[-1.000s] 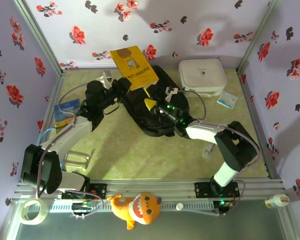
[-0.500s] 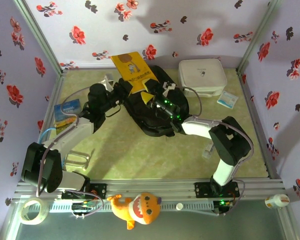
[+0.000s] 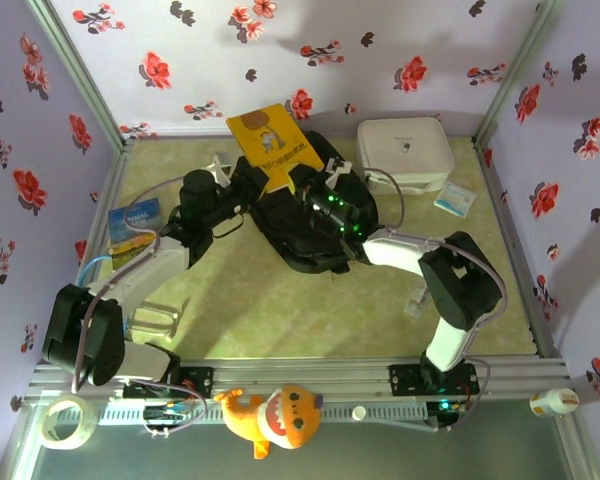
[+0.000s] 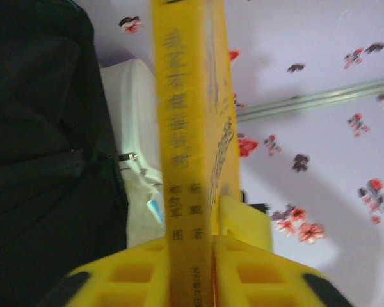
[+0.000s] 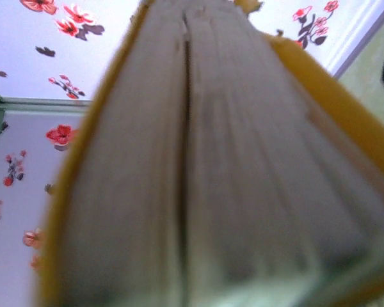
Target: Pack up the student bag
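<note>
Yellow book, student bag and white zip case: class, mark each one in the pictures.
yellow book (image 3: 270, 143): top external view, front cover.
student bag (image 3: 302, 245): top external view, black front fabric.
white zip case (image 3: 405, 148): top external view, lid.

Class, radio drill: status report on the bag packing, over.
Left end effector shut on yellow book at spine, beside student bag. Right end effector at book's page edge, grip unclear. White case off to the side.

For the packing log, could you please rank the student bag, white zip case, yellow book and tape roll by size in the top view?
student bag
white zip case
yellow book (held up nearer the camera, so unsure)
tape roll
</note>
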